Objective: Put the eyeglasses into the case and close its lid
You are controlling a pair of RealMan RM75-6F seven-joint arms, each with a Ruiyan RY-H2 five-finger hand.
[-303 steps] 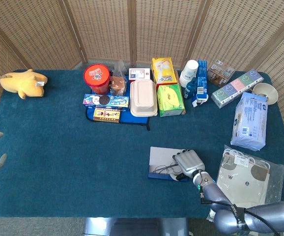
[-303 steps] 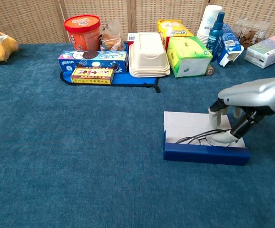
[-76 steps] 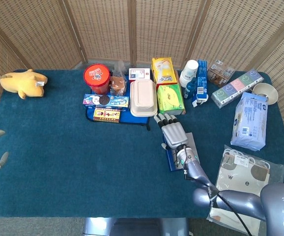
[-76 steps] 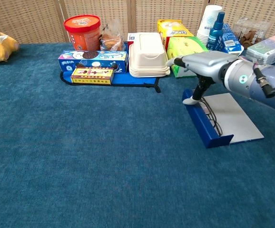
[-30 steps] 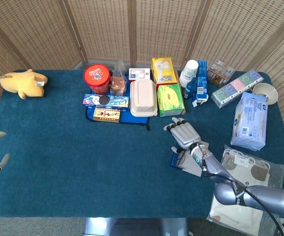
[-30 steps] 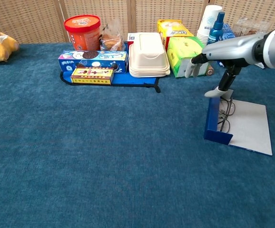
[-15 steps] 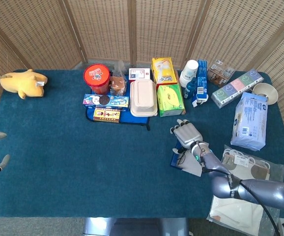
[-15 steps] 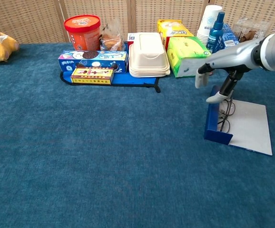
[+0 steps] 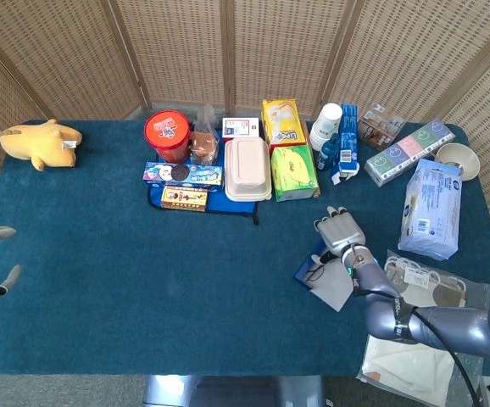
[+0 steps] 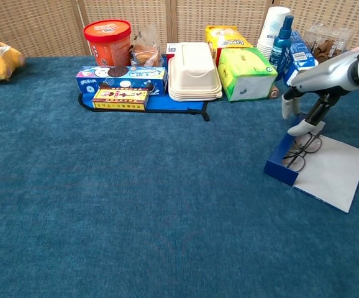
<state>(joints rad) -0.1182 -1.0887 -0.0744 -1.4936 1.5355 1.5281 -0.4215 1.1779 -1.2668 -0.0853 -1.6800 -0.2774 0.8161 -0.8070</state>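
Letters on the bag
Small "w" and "e" on the clear bag (image 9: pixel 427 297); words on boxes and tub too tiny to read.

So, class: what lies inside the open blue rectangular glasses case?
The thin black wire-framed eyeglasses lie inside the open blue rectangular glasses case, lid still open. The right hand above covers part of the frame; whether it touches them cannot be told.

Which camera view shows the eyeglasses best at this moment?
The chest view: the eyeglasses show as clear wire rims inside the open blue case, below the right hand. In the head view they are only a small dark tangle beside that hand.
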